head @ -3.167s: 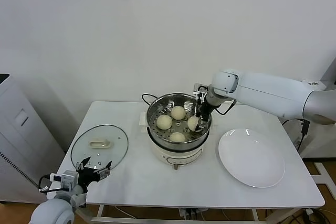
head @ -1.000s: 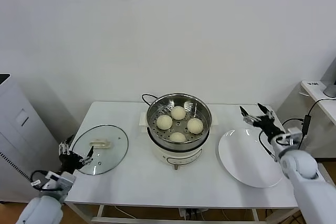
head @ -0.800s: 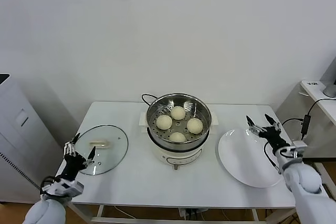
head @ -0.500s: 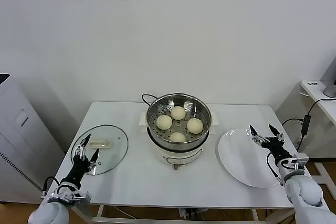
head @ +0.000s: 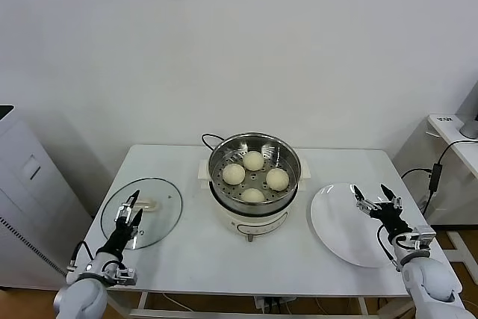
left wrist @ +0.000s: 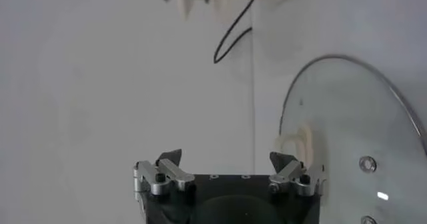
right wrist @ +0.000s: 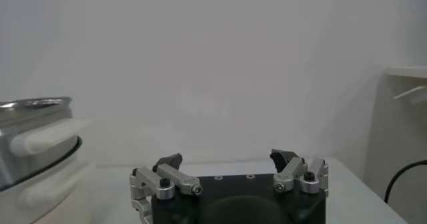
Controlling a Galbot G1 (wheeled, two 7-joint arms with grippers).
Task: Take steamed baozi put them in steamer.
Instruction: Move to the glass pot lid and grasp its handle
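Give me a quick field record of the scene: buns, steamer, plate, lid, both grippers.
buns: four, all in the steamer
steamer: mid-table, uncovered
plate: right of the steamer, nothing on it
lid: flat on the table, left of the steamer
left gripper: open, holding nothing, over the lid's near edge
right gripper: open, holding nothing, over the plate's right side

cream baozi (head: 254, 160), steel steamer (head: 287, 157), white plate (head: 340, 240)
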